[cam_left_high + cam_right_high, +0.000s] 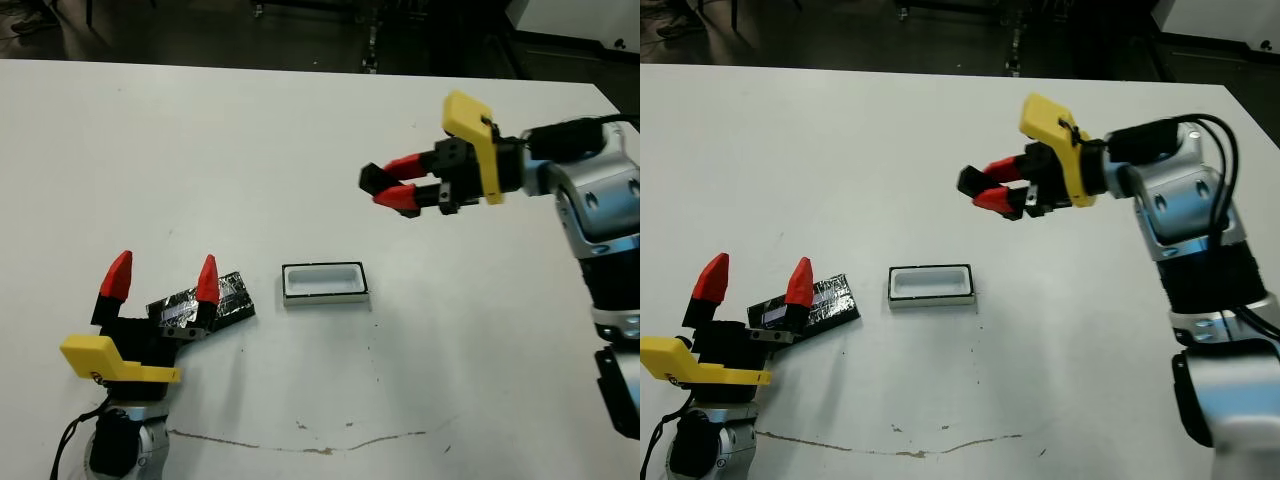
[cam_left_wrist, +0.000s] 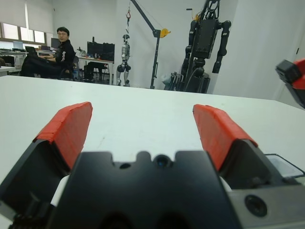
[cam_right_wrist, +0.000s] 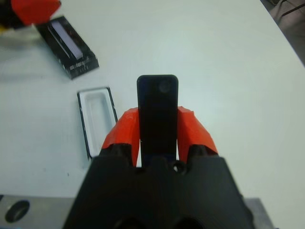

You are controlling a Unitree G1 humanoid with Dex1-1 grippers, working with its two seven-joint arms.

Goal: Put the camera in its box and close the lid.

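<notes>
My right gripper (image 1: 383,187) hovers above the table, behind and to the right of the box, shut on the camera (image 3: 157,112), a narrow black slab that sticks out past the red fingers. The box (image 1: 324,280), a shallow white tray with a thin black rim, lies open and empty mid-table. To its left lies the lid (image 1: 225,295), a glossy, crinkly black panel. At the front left my left gripper (image 1: 163,272) stands open, fingertips up, its right finger (image 1: 207,280) in front of the lid's near end. Nothing is between its fingers.
A thin brownish line (image 1: 300,440) runs across the white table (image 1: 300,150) near the front edge. Beyond the far edge is dark floor. In the left wrist view a person (image 2: 59,47) sits at a desk, with a hoist and standing robots (image 2: 207,43) behind.
</notes>
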